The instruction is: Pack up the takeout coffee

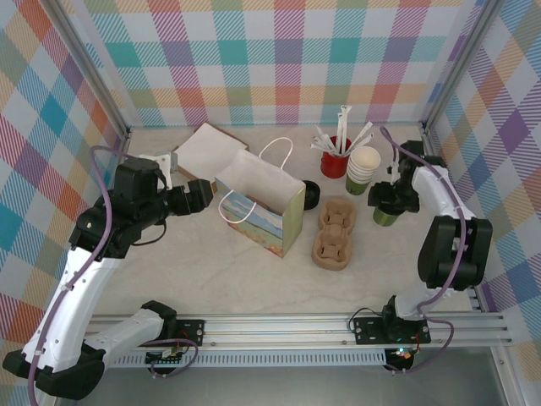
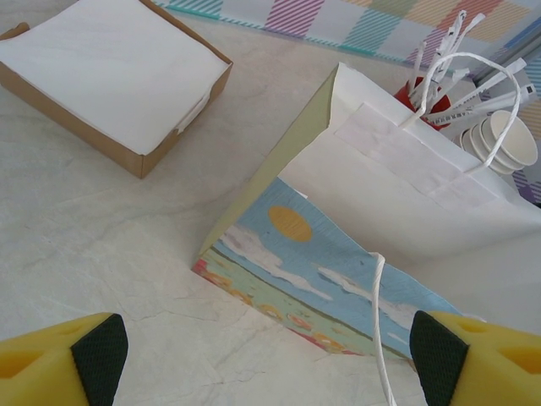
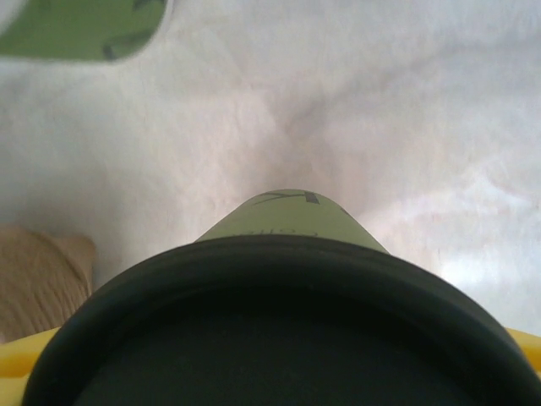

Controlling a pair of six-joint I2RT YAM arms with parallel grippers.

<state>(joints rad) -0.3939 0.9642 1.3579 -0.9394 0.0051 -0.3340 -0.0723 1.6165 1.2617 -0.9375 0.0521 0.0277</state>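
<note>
Nearest, along the table's near edge: aluminium rail carrying both arm bases.

Far left: left gripper, high over the table just left of the bag, jaws spread wide. The left wrist view puts its black pads at the two lower corners, with the bag's foot between them.

Back left: brown box, shallow and open, filled with a flat stack of white paper.

Centre: paper bag, upright, mouth open, white inside, one cord handle raised, the other hanging down. The left wrist view adds its painted side, with an orange sun and clouds over striped ground.

Just right of the bag: black round thing, kind not clear.

In front of that: pulp carrier, lying flat.

Back right: red cup holding white-wrapped straws, with a stack of cups beside it, nested, green outside and cream inside.

Right: takeout coffee, an olive-green cup with a black lid, upright, near the carrier's right side and outside it.

Over it: right gripper, a finger on either side. In the right wrist view the lid is close up and yellow fingers sit at the lower corners. The lid hides the pads, so whether they press the cup cannot be told.
</note>
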